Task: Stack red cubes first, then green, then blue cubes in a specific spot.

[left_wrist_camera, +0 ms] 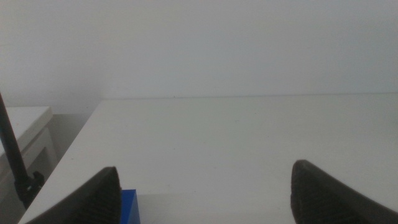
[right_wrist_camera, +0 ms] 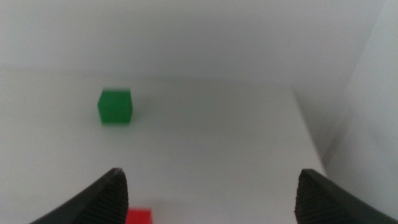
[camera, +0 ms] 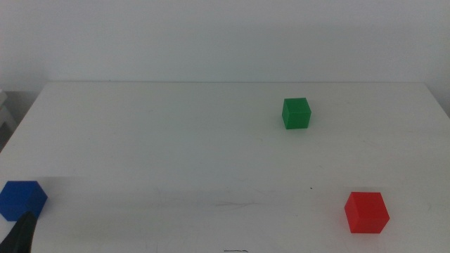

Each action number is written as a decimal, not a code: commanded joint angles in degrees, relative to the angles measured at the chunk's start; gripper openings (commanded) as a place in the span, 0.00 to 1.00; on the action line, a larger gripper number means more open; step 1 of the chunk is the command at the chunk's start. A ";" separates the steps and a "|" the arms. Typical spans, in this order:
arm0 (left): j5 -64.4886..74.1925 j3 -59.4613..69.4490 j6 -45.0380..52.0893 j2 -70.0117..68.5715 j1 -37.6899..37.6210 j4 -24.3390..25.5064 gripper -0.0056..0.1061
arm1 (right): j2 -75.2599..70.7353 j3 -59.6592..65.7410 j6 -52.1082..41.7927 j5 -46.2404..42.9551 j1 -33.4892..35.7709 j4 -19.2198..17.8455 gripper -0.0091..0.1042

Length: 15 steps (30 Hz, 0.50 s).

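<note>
In the left wrist view the blue cube [left_wrist_camera: 129, 207] is cut by the frame edge and partly hidden behind a jaw. In the right wrist view only the red cube's [right_wrist_camera: 139, 216] top is seen. The green cube [right_wrist_camera: 115, 106] is rendered blurred there.

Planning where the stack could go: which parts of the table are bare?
The widest bare patch of the table lies between the blue cube at the near left and the green cube. The far strip behind the green cube is bare too. The near right is tighter, around the red cube.
</note>
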 commanded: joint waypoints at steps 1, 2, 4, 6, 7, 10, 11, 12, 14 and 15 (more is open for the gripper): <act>-4.64 -0.14 -0.44 -1.08 -0.03 -0.62 0.89 | 6.14 -6.27 -0.61 2.48 -0.24 1.31 0.91; -4.64 -0.14 -0.44 -1.08 -0.03 -0.62 0.89 | 8.06 -7.64 -0.61 4.67 -0.24 2.57 0.91; -4.64 -0.14 -0.44 -1.08 -0.03 -0.62 0.89 | 13.02 -10.82 -0.61 7.89 -0.24 4.49 0.91; -4.64 -0.14 -0.44 -1.08 -0.03 -0.62 0.89 | 17.72 -13.81 -0.46 10.95 -0.24 5.08 0.91; -4.64 -0.14 -0.44 -1.08 -0.03 -0.62 0.89 | 20.36 -15.63 -0.19 13.41 -0.17 5.08 0.91; -4.64 -0.14 -0.44 -1.08 -0.03 -0.62 0.89 | 28.21 -20.67 1.90 20.14 0.72 4.54 0.91; -4.64 -0.14 -0.44 -1.08 -0.03 -0.62 0.89 | 30.29 -21.83 2.87 21.94 1.60 4.15 0.91; -4.64 -0.14 -0.44 -1.08 -0.03 -0.62 0.89 | 32.83 -23.20 4.18 23.32 2.74 3.59 0.91; -4.64 -0.14 -0.44 -1.08 -0.03 -0.62 0.89 | 37.16 -25.32 6.76 24.90 5.15 2.96 0.91; -4.64 -0.14 -0.44 -1.08 -0.03 -0.62 0.89 | 39.36 -26.33 8.70 25.38 6.55 2.97 0.91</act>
